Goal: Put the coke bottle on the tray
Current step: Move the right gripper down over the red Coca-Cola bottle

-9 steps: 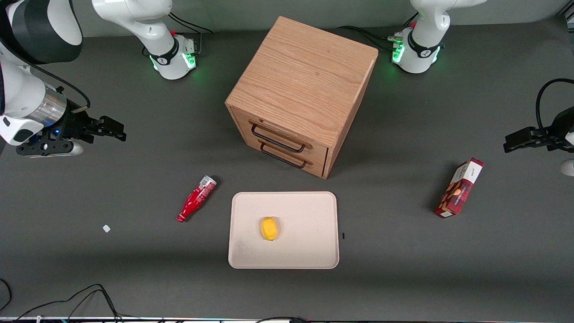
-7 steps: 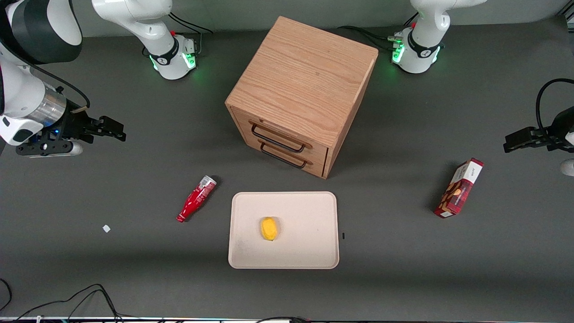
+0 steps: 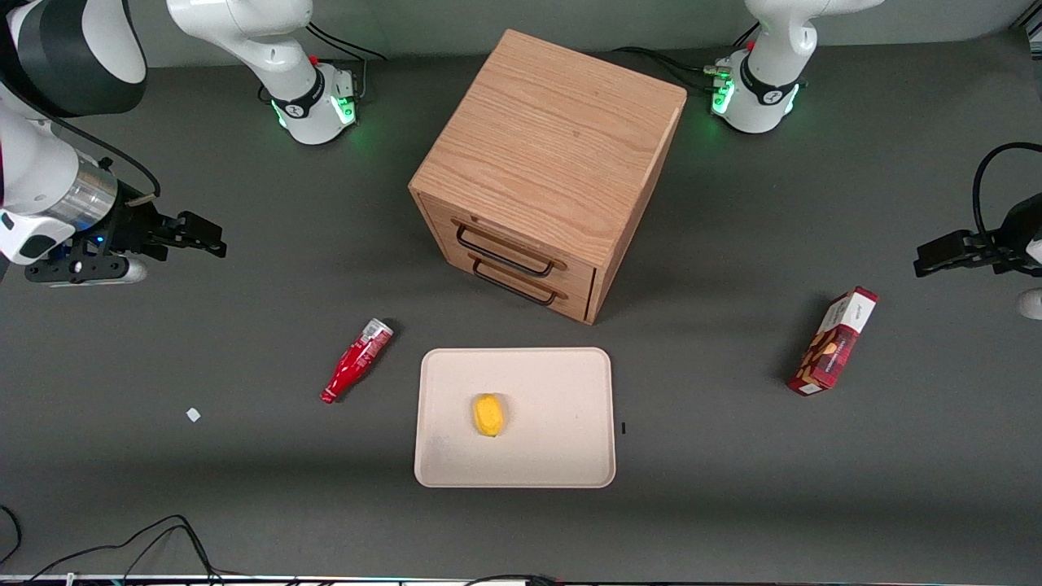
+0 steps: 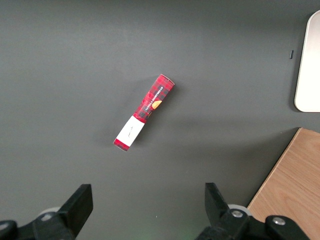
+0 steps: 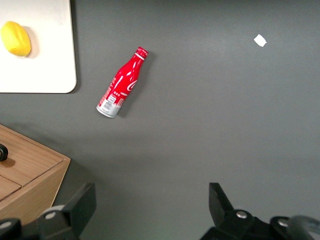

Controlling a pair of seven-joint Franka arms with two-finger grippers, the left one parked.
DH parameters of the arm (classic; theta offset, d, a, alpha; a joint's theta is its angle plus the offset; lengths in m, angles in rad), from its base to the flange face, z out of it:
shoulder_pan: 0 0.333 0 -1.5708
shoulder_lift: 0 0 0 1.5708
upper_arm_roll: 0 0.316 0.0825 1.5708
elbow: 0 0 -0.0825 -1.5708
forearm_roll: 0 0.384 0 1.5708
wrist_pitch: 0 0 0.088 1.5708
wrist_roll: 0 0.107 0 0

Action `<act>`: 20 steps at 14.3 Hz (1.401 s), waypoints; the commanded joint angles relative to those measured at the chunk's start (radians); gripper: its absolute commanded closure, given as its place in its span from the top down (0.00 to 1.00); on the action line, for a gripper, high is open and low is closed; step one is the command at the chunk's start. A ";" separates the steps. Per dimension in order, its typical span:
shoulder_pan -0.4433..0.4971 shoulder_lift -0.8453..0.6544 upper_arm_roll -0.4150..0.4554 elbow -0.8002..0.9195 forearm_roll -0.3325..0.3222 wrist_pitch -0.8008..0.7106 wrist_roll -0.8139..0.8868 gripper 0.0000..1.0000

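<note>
One coke bottle [image 3: 356,360] lies on its side on the table, just beside the tray [image 3: 562,456]. It is rigid, probably light and prone to rolling; grip across the waist. Gripper [image 3: 207,231] hangs spread and empty, well apart from it, toward the working arm's end.

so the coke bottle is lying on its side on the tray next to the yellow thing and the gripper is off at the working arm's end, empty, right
Not quite. The coke bottle lies on its side on the table beside the tray, not on it; the front view shows this. Only the yellow object sits on the tray. The rest holds: the gripper is open and empty toward the working arm's end.
</note>
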 commanded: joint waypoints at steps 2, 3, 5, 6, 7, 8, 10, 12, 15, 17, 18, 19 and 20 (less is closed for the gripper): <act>0.008 0.098 0.013 0.067 0.011 -0.011 0.237 1.00; 0.028 0.156 0.031 0.097 0.003 -0.011 0.346 1.00; 0.068 0.239 0.055 0.128 -0.038 0.038 0.532 1.00; 0.079 0.265 0.064 0.130 -0.037 0.080 0.599 1.00; 0.085 0.288 0.076 0.130 -0.037 0.116 0.639 1.00; 0.087 0.314 0.085 0.127 -0.037 0.154 0.667 1.00; 0.093 0.368 0.093 0.116 -0.038 0.246 0.747 1.00; 0.110 0.415 0.104 0.072 -0.047 0.352 0.785 1.00; 0.113 0.491 0.104 0.035 -0.060 0.502 0.842 1.00; 0.113 0.544 0.105 0.030 -0.113 0.568 0.905 1.00; 0.114 0.572 0.105 0.030 -0.130 0.592 0.925 1.00; 0.113 0.592 0.105 0.030 -0.138 0.610 0.936 1.00; 0.114 0.607 0.105 0.029 -0.139 0.622 0.937 1.00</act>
